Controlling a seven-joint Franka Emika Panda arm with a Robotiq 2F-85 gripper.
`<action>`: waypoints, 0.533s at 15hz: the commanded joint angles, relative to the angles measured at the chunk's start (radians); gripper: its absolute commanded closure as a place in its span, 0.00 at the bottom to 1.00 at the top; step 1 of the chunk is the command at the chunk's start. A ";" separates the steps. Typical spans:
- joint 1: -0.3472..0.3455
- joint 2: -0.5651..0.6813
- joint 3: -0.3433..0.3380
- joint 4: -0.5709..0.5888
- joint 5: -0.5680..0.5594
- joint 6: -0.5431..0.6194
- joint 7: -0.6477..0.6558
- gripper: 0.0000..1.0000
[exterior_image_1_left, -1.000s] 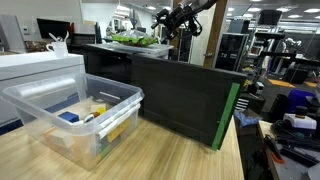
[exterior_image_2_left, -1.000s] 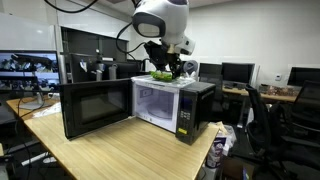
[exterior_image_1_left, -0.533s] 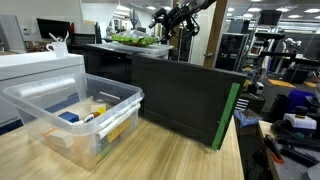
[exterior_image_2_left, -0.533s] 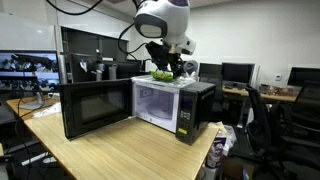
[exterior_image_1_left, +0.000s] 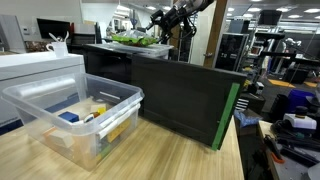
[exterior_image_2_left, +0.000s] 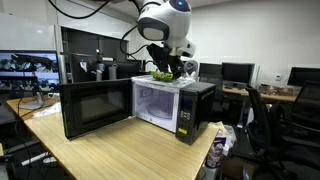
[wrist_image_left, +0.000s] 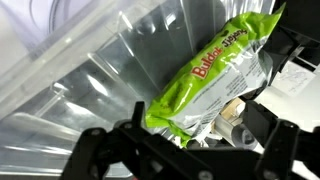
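A bright green snack bag (wrist_image_left: 205, 75) lies on top of the microwave (exterior_image_2_left: 170, 108); it also shows in both exterior views (exterior_image_1_left: 135, 40) (exterior_image_2_left: 161, 76). My gripper (wrist_image_left: 190, 142) hovers just above the bag, open, with its dark fingers (wrist_image_left: 100, 152) spread to either side of the bag's lower end. In both exterior views the gripper (exterior_image_1_left: 166, 18) (exterior_image_2_left: 164, 63) hangs from the arm over the microwave's top. I cannot tell whether the fingers touch the bag. The microwave's door (exterior_image_2_left: 95, 108) stands wide open and the cavity looks empty.
A clear plastic bin (exterior_image_1_left: 75, 115) with small items sits on the wooden table (exterior_image_2_left: 110, 155) near the microwave. Monitors (exterior_image_2_left: 25, 68), desks and office chairs (exterior_image_2_left: 265, 120) surround the table. A white appliance (exterior_image_1_left: 35, 65) stands behind the bin.
The arm has shifted slightly over the microwave top. The gripper stays open and the green bag has not moved.
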 joint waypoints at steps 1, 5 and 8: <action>-0.027 0.034 0.021 0.038 0.028 -0.064 0.004 0.00; -0.035 0.053 0.029 0.061 0.033 -0.112 -0.006 0.00; -0.050 0.063 0.038 0.085 0.032 -0.175 -0.034 0.00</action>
